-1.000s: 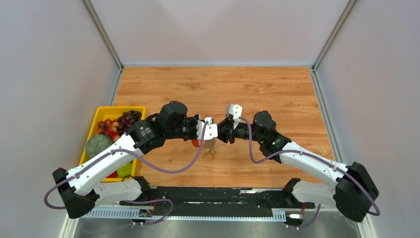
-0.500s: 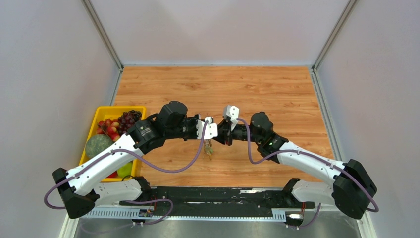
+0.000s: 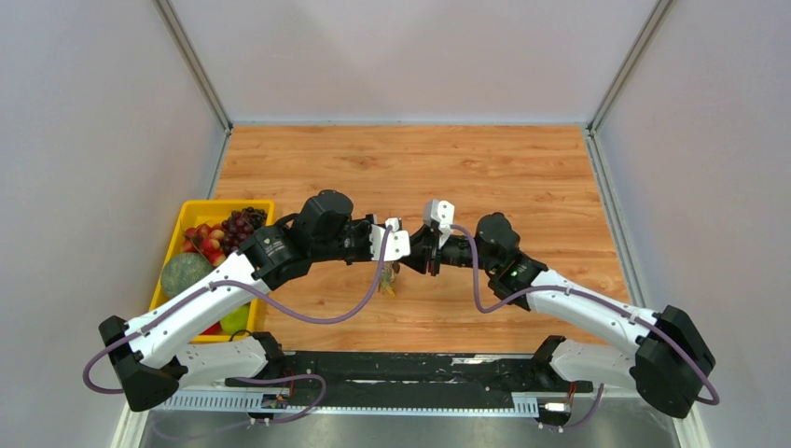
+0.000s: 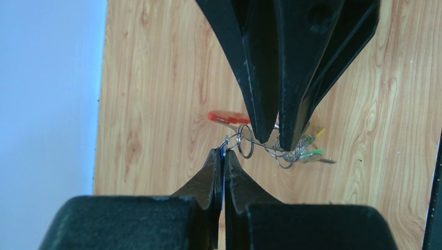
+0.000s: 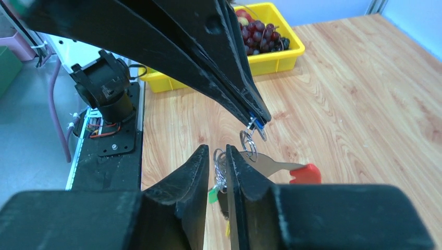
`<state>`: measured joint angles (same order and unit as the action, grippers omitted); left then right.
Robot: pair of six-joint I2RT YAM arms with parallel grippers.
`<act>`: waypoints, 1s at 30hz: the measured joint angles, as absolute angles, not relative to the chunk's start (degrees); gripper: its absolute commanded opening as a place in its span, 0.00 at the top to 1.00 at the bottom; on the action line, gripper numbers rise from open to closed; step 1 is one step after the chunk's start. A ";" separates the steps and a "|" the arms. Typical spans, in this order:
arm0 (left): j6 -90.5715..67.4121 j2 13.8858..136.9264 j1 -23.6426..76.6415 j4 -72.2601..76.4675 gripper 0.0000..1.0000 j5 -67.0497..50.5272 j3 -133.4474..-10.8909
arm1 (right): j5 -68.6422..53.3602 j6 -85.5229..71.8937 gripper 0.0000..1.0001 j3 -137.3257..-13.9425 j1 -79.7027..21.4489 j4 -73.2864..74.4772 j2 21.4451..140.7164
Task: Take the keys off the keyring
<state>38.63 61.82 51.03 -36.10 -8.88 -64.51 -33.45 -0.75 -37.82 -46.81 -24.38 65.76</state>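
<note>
The wooden surface (image 3: pixel 522 187) lies below both pincers, and a yellow bin (image 5: pixel 276 54) sits well behind the left one. The left pincer (image 4: pixel 223 152) is pressed fully together on the end link of the keyring (image 5: pixel 273 166). A blue speck shows between its tips, and I cannot tell whether that is a key head. The bunch hangs from those tips and bridges to the right pincer (image 5: pixel 219 151). That one shows only a narrow slit with wire loops inside it; whether it bites them I cannot tell. The keys (image 4: pixel 311 152), with green and yellow heads, dangle on the far side of the right pincer's tips.

The likely trouble is slip. The wire is thin and smooth, so a pull apart could drag it through either pincer and drop the bunch, or stretch the chain without opening a ring.

The overhead view shows only a small tangle between the pincers. The left wrist view lays out ring, red-headed key (image 4: pixel 228 117) and other keys in order. Only the right wrist view shows loops sitting in the slit.
</note>
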 measured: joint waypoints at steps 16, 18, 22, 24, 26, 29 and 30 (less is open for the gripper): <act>40.18 60.42 51.29 -35.86 1.00 -10.46 -64.51 | -30.83 4.23 0.69 -36.42 -44.03 -21.04 59.81; 40.45 60.16 51.42 -35.77 1.00 -10.70 -64.49 | -31.70 4.32 0.68 -36.45 -42.57 -20.84 60.51; 41.04 59.66 51.55 -35.73 1.00 -11.51 -64.42 | -34.09 4.10 0.65 -36.75 -40.60 -20.86 62.74; 41.34 59.51 51.66 -35.70 1.00 -11.90 -64.42 | -35.42 3.99 0.64 -37.17 -40.21 -20.86 63.83; 41.63 59.40 51.68 -35.70 1.00 -12.21 -64.40 | -37.01 3.88 0.63 -37.91 -39.99 -20.88 64.95; 42.15 59.02 51.68 -35.64 1.00 -12.73 -64.16 | -40.07 3.51 0.64 -39.35 -39.86 -20.95 66.30; 42.28 58.85 51.68 -35.64 1.00 -12.88 -64.03 | -40.91 3.33 0.65 -39.70 -39.81 -20.99 66.52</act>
